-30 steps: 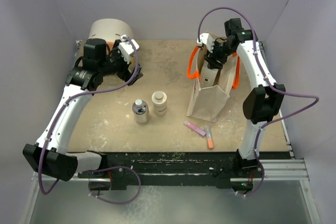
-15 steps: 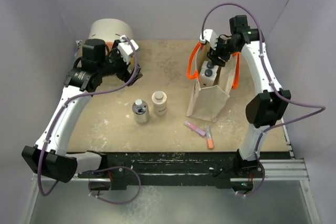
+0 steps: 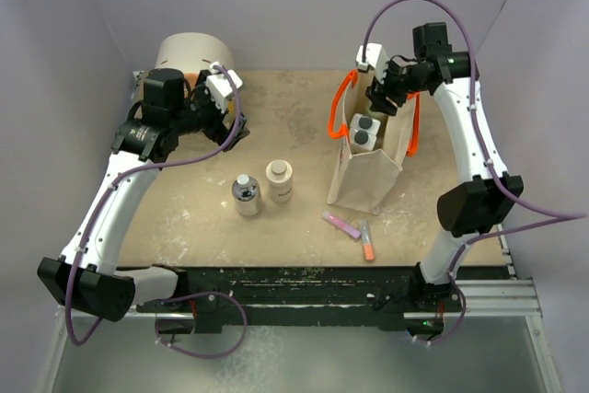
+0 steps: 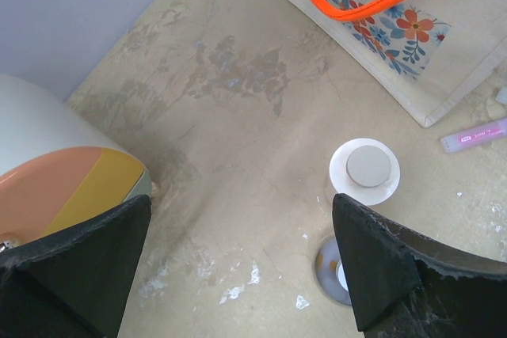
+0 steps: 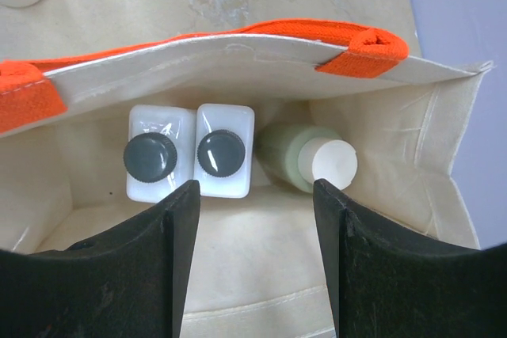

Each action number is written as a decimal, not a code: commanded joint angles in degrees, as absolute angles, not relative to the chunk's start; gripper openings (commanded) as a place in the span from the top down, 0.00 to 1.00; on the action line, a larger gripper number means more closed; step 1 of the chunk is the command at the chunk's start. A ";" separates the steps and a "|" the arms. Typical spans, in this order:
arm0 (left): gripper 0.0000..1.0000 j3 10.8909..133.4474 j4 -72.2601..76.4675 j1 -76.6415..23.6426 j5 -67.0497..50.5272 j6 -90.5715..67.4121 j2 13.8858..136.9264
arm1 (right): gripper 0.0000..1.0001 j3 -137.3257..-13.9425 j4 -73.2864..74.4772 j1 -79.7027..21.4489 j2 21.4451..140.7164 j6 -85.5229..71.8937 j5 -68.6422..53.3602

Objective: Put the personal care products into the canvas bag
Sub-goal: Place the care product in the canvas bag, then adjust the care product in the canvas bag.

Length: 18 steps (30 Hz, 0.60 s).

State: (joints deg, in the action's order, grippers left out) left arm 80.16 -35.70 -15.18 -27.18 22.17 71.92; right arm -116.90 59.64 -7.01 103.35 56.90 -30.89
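Right of centre: canvas bag (image 3: 366, 177), holding two square bottles (image 5: 160, 156) side by side, round bottle (image 5: 305, 160) behind them.
Centre: jar (image 3: 279, 179) just right of small bottle (image 3: 246, 196).
Upper left: drawer box (image 3: 189, 51).

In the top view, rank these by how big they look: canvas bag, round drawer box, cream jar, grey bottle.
1. canvas bag, clearly the largest.
2. round drawer box, though partly hidden.
3. cream jar and grey bottle: they look about alike, so I won't rank them.
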 commanded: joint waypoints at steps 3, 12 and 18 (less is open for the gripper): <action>0.01 81.63 -34.72 -15.40 -27.36 23.47 70.26 | 0.40 -113.72 62.75 -7.92 98.97 54.94 -34.77; 0.01 81.87 -34.45 -15.43 -27.38 23.40 70.61 | 0.48 -99.50 66.41 -13.87 87.71 52.95 -33.97; 0.01 81.45 -33.69 -15.43 -28.22 22.76 70.61 | 0.48 -93.20 60.42 -15.38 81.04 47.90 -31.15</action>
